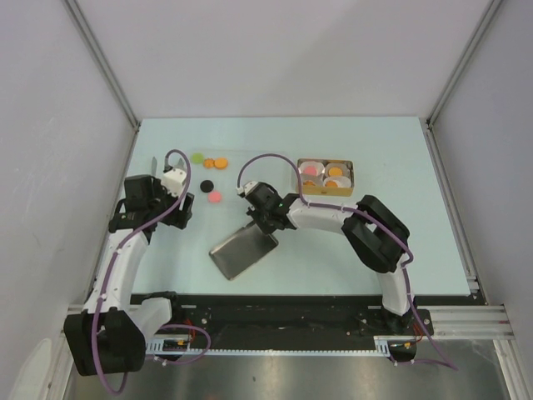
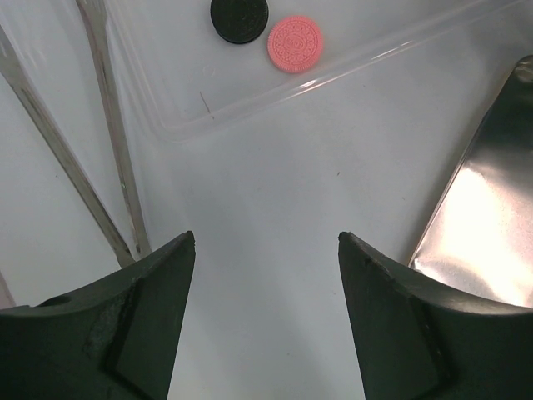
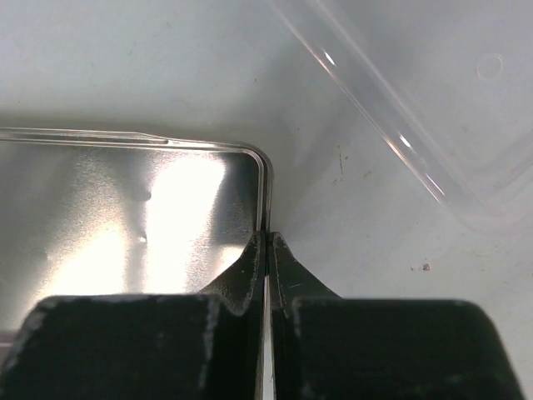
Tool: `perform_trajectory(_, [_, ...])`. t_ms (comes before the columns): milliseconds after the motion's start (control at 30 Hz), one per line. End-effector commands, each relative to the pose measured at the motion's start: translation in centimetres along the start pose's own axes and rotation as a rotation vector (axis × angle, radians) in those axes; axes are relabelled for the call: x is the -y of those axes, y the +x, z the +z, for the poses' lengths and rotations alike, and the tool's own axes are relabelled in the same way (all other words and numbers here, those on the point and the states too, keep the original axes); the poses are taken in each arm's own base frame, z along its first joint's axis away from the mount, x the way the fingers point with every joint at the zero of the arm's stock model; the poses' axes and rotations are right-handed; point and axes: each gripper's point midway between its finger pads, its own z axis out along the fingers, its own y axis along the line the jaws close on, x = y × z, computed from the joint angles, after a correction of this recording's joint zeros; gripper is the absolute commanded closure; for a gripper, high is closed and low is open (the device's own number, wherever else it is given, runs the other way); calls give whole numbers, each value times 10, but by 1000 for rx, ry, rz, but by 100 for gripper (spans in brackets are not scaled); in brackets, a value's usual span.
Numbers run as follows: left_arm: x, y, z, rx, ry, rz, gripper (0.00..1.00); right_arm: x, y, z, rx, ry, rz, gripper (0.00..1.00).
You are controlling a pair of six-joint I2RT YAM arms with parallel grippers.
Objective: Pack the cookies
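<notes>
Loose cookies lie on a clear plastic tray (image 1: 241, 171): a green one (image 1: 197, 157), two orange ones (image 1: 216, 163), a black one (image 1: 206, 186) and a pink one (image 1: 215, 197). The left wrist view shows the black cookie (image 2: 239, 18) and the pink cookie (image 2: 294, 43) beyond my left gripper (image 2: 266, 250), which is open over bare table. A gold tin (image 1: 326, 177) at the back right holds white paper cups with orange and pink cookies. My right gripper (image 3: 267, 243) is shut on the rim of the tin's shiny metal lid (image 3: 125, 217), seen in the top view as the lid (image 1: 243, 250) near the table's front edge, left of centre.
Metal tongs (image 2: 108, 150) lie left of the clear tray's corner (image 2: 191, 125), close to my left fingers. The lid's edge (image 2: 483, 217) sits to the right of the left gripper. The clear tray (image 3: 416, 125) lies just beyond the right gripper. White walls enclose the table.
</notes>
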Motion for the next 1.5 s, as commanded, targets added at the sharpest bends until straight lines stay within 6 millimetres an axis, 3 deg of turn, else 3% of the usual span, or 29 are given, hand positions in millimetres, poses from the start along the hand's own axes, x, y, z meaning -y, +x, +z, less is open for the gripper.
perform_trajectory(0, [-2,-5,-2,37,-22,26,25,4,16,-2,-94,-5,-29,100])
perform_trajectory(200, [12,-7,-4,73,40,48,25,14,-18,-30,-76,-44,50,100])
perform_trajectory(300, [25,-10,-6,100,107,49,25,25,-50,-52,-24,-55,97,100])
perform_trajectory(333, [30,-10,-7,102,137,42,25,28,-71,-66,32,-56,108,100])
perform_trajectory(433, [44,-17,-11,106,213,10,25,46,-107,-93,138,-35,148,100])
perform_trajectory(567, [49,-33,-13,140,213,21,25,63,-137,-123,246,-21,207,100])
perform_trajectory(733, [51,-52,-11,173,225,-20,25,79,-155,-146,318,7,244,100])
perform_trajectory(1067, [95,-102,-9,230,497,-95,25,107,-186,-176,437,56,297,100])
perform_trajectory(1300, [110,-111,-6,249,633,-127,25,113,-194,-192,492,50,315,100])
perform_trajectory(1467, [110,-124,-7,294,650,-138,25,114,-198,-208,529,44,325,100])
